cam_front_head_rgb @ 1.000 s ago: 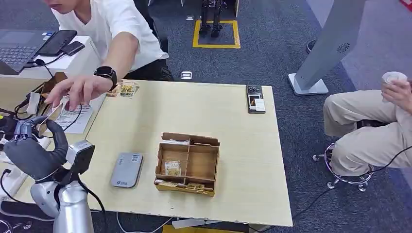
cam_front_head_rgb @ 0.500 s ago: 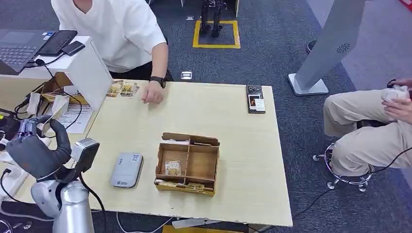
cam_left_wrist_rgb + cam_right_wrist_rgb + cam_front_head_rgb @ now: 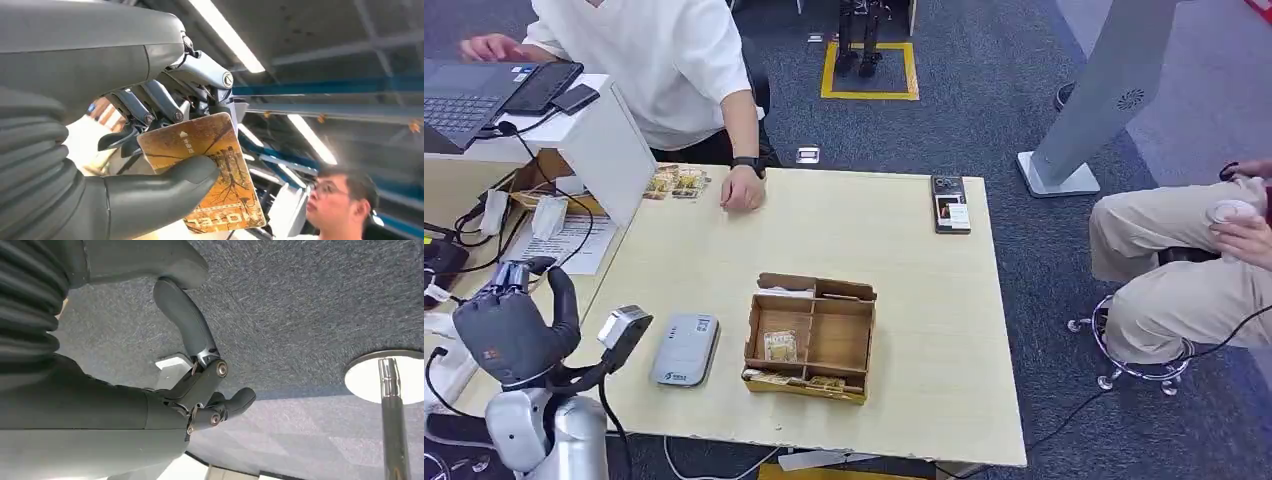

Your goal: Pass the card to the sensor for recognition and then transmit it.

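Left wrist view shows the left hand (image 3: 150,150) pinching the brown-and-gold printed hotel card (image 3: 205,175) flat between thumb and fingers, presumably face-out for the grey rounded card sensor (image 3: 685,349) at lower left of the head view; right hand (image 3: 200,390) hangs curled, holding nothing.

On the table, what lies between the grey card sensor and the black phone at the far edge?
In the head view, the open cardboard tray sits roughly between the sensor and phone; otherwise bare tabletop.
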### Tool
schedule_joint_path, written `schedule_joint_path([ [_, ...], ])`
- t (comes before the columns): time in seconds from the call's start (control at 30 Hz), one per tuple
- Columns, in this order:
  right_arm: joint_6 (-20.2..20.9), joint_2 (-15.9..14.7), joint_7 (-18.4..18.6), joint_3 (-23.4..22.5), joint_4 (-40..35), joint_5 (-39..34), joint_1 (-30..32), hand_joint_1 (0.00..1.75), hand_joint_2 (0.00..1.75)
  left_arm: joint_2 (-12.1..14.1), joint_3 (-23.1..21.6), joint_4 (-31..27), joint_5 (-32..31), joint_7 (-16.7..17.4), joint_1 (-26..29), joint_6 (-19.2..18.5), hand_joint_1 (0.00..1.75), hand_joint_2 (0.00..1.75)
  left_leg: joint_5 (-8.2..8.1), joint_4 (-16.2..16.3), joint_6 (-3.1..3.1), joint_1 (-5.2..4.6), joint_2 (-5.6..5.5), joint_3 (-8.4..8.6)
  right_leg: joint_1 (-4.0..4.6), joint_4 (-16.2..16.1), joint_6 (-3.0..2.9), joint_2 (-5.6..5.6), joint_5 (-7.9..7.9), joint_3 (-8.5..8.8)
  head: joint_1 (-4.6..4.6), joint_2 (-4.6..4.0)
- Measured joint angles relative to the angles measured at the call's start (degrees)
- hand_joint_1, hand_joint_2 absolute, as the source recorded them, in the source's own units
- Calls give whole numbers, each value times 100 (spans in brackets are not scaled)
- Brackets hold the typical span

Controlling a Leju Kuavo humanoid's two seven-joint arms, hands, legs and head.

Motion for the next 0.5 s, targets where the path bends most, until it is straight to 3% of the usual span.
schedule_joint_path([
  [0.5,0,-20,-2,2,0,-57,8,0,175,52,-361,-7,-382,-59,446,-2,175,175,0,0,0,0,3,2,0,0,0,4,0,-2,-4,0],
])
